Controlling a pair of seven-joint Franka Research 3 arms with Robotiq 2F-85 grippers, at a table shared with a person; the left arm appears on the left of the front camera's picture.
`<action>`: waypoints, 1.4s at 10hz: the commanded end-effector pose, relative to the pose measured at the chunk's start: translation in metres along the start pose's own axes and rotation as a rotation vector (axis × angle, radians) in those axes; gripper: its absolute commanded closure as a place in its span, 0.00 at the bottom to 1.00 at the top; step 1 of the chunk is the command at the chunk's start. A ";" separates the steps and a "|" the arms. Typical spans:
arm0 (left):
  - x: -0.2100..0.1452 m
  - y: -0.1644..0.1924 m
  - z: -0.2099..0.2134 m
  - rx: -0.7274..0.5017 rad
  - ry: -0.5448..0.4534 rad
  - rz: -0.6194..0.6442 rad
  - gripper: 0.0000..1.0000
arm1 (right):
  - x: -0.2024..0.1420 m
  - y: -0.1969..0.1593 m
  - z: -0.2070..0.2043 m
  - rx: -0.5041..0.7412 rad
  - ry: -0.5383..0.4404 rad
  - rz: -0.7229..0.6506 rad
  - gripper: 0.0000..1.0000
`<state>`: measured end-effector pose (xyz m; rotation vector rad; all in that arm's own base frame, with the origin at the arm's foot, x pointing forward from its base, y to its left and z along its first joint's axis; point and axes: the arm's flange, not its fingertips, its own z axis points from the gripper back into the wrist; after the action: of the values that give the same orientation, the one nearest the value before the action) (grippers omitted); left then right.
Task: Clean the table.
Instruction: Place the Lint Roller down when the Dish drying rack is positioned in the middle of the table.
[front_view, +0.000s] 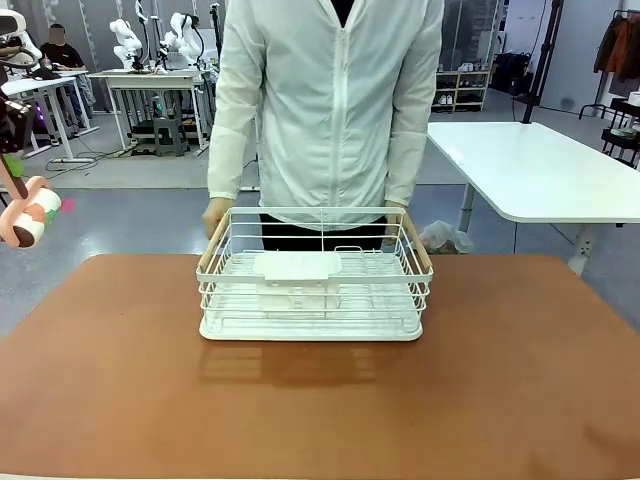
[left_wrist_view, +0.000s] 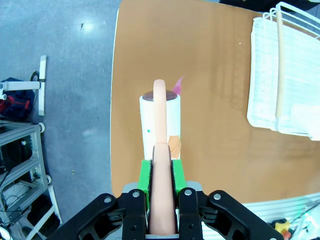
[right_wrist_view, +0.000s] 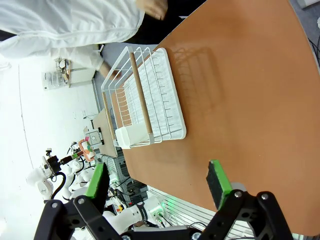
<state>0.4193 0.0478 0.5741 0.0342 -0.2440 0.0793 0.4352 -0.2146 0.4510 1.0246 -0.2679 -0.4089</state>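
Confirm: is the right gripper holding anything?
No. In the right wrist view the right gripper stands open, green pads wide apart with only the table between them.

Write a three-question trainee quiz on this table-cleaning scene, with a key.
1. True or false: the left gripper is shut on the mug's handle.
2. What stands mid-table? A) cardboard box B) white wire rack C) blue bucket
3. How do the right gripper's jaws stand?

Key
1. True: the pads press the peach handle.
2. B; the person's hands are at its far side.
3. Wide open, holding nothing, above the table.
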 end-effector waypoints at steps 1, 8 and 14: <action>0.000 0.003 0.006 0.010 0.009 0.002 0.79 | -0.003 0.002 -0.002 -0.002 -0.013 0.001 0.00; 0.000 0.003 0.006 0.010 0.009 0.002 0.79 | -0.003 0.002 -0.002 -0.002 -0.013 0.001 0.00; 0.000 0.003 0.006 0.010 0.009 0.002 0.79 | -0.003 0.002 -0.002 -0.002 -0.013 0.001 0.00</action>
<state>0.4193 0.0478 0.5741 0.0342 -0.2440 0.0793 0.4352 -0.2146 0.4510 1.0246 -0.2679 -0.4089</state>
